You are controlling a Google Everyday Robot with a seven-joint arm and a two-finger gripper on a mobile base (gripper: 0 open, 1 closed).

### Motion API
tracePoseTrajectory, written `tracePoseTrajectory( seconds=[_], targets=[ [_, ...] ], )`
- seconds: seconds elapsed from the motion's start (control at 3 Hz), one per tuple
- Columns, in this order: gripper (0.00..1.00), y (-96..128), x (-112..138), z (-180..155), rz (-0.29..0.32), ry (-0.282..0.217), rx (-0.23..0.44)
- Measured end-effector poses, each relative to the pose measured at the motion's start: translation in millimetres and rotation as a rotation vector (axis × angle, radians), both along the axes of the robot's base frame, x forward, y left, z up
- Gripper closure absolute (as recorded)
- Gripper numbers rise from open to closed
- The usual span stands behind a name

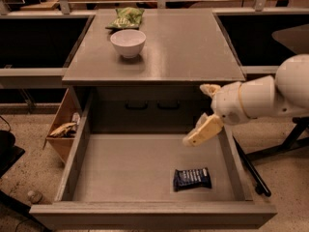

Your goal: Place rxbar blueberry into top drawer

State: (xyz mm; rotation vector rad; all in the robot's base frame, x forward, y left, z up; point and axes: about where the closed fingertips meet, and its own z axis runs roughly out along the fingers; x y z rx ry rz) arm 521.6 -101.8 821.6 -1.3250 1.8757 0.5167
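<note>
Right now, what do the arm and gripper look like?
The arm is smooth and white, with rounded bulbous segments and a thin yellowish seam. The gripper, over the right side of the top drawer, has cream-tan blocky fingers.

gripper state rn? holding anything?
Gripper: open, holding nothing, above the right side of the top drawer. The rxbar blueberry lies on the drawer floor below it, not touching it.

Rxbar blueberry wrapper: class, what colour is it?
Dark navy with pale lettering, camera view; the rxbar blueberry lies in the top drawer, below the gripper.
</note>
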Motion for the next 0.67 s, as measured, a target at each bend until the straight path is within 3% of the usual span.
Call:
tracePoseTrajectory(
  seconds=[0.33, 0.67],
  targets=[
    [0.00, -8, 7, 74, 0.028, -0.062, -0.005],
    [0.00, -3, 1, 123, 0.057, -0.114, -0.095]
  ],
)
